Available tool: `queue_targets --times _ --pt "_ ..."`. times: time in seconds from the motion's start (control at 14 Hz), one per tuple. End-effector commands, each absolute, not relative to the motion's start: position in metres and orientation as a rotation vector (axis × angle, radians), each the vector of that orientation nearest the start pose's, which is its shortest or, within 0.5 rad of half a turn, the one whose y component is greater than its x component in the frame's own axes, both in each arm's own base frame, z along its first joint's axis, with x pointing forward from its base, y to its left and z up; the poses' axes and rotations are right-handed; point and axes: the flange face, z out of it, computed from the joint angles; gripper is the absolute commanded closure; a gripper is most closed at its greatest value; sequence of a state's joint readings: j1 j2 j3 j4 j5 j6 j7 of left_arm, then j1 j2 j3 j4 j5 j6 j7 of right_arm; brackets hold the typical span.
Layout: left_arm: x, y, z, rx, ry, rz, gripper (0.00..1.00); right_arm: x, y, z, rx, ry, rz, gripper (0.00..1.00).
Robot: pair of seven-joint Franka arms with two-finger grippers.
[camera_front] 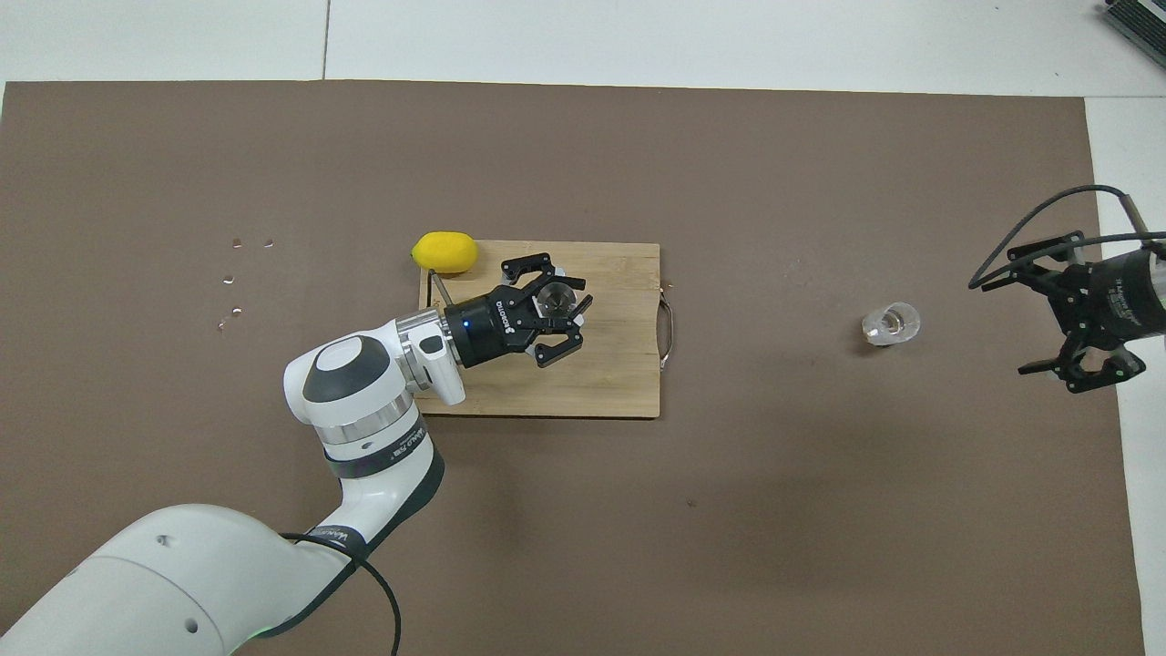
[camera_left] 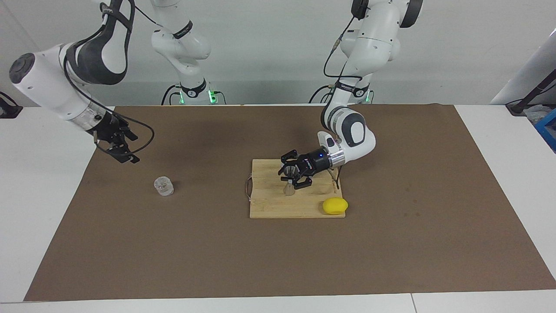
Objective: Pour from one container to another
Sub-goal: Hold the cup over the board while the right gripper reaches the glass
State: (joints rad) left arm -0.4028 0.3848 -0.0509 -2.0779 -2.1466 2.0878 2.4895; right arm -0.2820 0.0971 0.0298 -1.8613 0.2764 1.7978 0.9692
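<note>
A small clear glass cup (camera_left: 163,186) (camera_front: 891,322) stands upright on the brown mat toward the right arm's end of the table. The silver hourglass jigger (camera_left: 288,186) (camera_front: 554,297) stands on the wooden cutting board (camera_left: 273,206) (camera_front: 619,383). My left gripper (camera_left: 290,174) (camera_front: 559,302) comes in low and nearly level and is shut on the jigger's upper cone. My right gripper (camera_left: 127,148) (camera_front: 1020,319) hangs open over the mat's edge beside the glass cup, apart from it, with nothing between its fingers.
A yellow lemon (camera_left: 335,205) (camera_front: 444,252) lies at the board's corner toward the left arm's end. A few small droplets (camera_front: 234,273) mark the brown mat (camera_left: 391,243) toward the left arm's end.
</note>
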Motion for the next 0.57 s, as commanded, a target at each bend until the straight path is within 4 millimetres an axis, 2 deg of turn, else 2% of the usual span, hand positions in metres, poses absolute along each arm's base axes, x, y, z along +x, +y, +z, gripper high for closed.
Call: queue_targets --times 0.0,0.07,0.36,0.5 --pt "0.526 -0.3 0.265 1.546 -1.005 1.341 0.46 0.57 -0.137 0.417 -2.241 1.786 0.388 0.0" --pt "0.529 -0.297 0.265 1.558 -1.0 1.346 0.0 0.574 -0.14 0.409 -2.215 1.795 0.383 0.0" --pt "0.532 -0.293 0.266 1.565 -0.984 1.357 0.0 0.591 -0.142 0.359 -2.226 1.787 0.369 0.0" --pt "0.535 -0.288 0.265 1.574 -0.961 1.367 0.0 0.599 -0.149 0.333 -2.193 1.78 0.408 0.0"
